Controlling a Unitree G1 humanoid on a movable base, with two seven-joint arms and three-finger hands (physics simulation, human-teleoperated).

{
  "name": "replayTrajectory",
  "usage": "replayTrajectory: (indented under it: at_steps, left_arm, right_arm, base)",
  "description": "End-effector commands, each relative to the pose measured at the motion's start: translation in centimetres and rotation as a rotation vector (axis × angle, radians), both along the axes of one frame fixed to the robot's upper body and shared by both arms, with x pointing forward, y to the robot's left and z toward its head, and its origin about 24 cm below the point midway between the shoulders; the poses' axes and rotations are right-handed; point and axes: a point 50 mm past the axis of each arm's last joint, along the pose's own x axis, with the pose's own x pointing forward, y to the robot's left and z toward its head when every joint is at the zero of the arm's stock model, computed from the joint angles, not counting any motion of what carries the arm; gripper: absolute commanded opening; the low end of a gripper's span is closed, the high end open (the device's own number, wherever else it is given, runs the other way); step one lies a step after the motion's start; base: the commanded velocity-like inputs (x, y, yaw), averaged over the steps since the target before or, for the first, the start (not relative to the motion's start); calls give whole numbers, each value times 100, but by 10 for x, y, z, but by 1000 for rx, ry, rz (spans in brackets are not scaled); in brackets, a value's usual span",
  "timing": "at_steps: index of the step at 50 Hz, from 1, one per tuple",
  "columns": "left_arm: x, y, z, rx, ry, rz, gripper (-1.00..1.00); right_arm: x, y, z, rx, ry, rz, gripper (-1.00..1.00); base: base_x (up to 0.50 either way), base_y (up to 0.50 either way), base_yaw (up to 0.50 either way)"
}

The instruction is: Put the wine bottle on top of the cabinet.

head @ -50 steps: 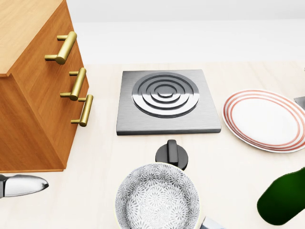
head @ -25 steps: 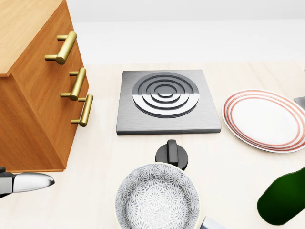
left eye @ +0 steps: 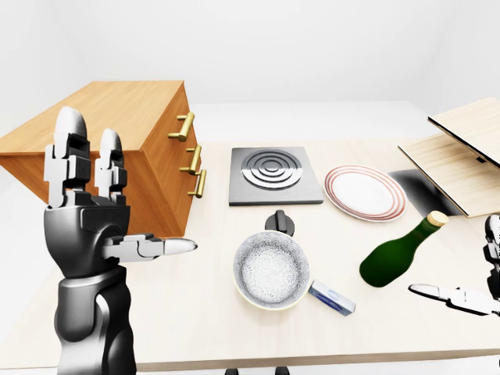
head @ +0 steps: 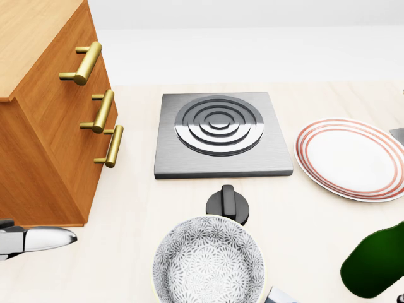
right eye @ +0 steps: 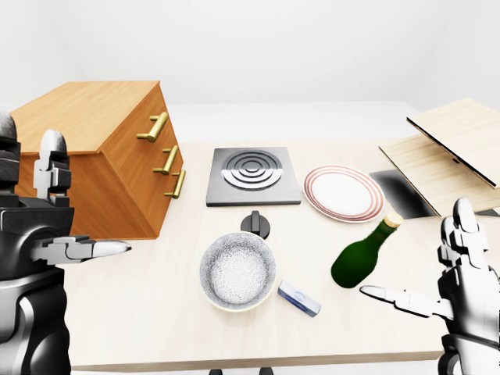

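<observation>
The green wine bottle (left eye: pixel 394 255) lies on its side on the pale table, at the right in the left-eye view, with its tan cap pointing up and right. The wooden cabinet (left eye: pixel 129 129) with brass handles stands at the table's left, and its flat top is bare. My left hand (left eye: pixel 117 199) is raised at the left, in front of the cabinet in the picture. It is open, fingers upright and thumb pointing right, holding nothing. My right hand (right eye: pixel 426 266) is open at the lower right, its thumb reaching left just below the bottle without touching it.
A square steel hob (left eye: pixel 275 175) sits mid-table with a black knob (left eye: pixel 280 223) below it. A patterned bowl (left eye: pixel 271 269) and a small blue-white packet (left eye: pixel 332 298) lie left of the bottle. The striped plate (left eye: pixel 365 192) is above the bottle. Wooden boards (left eye: pixel 457 152) overhang at the right.
In the head view my left thumb tip has crept a little to the right along the bottom left. The tip of my right hand has just come into view at the lower right edge. The bottle and everything else stay put.
</observation>
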Motion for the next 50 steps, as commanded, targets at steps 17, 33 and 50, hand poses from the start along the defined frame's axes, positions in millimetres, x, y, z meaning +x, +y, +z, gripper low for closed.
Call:
replayTrajectory:
  at_steps: [17,33,50]
  left_arm:
    - [0,2,0,0,1,6,100]
    - [4,1,-4,-2,22,3,100]
    - [11,2,-10,-8,57,2,100]
  right_arm:
    - [22,-10,-18,78,28,2,100]
    - [37,-15,-28,111,56,2,100]
    - [59,-12,-22,93,40,32,100]
  base:
    - [0,0,0]
    - [0,0,0]
    - [0,0,0]
